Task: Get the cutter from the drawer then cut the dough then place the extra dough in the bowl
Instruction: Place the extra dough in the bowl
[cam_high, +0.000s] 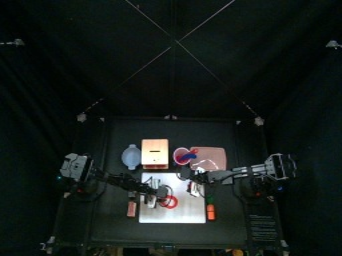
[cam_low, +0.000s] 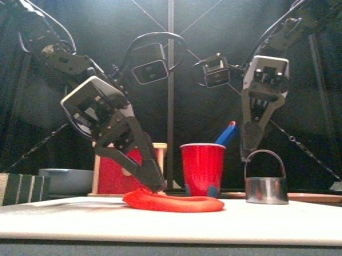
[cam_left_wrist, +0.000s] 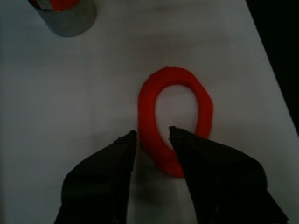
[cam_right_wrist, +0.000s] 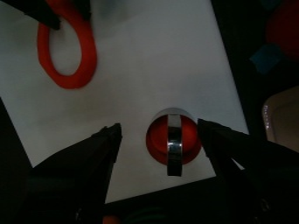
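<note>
So the cut's done: your open right tool (cam_right_wrist: 162, 128) hovers over the round metal cutter (cam_low: 267, 188) on the white cutting board (cam_left_wrist: 70, 105), your open left tool (cam_left_wrist: 155, 136) straddles the red dough ring (cam_left_wrist: 205, 109), and only the blue-grey bowl (cam_high: 130, 155) drop is left.

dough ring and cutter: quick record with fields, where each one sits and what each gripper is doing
dough ring: red, flat on the white cutting board
cutter: upright on the board, apart from the ring
dough disc: red, inside the cutter
left gripper: down at one end of the ring
right gripper: open, above the cutter's wire handle
bowl: back left, beside the wooden box
</note>
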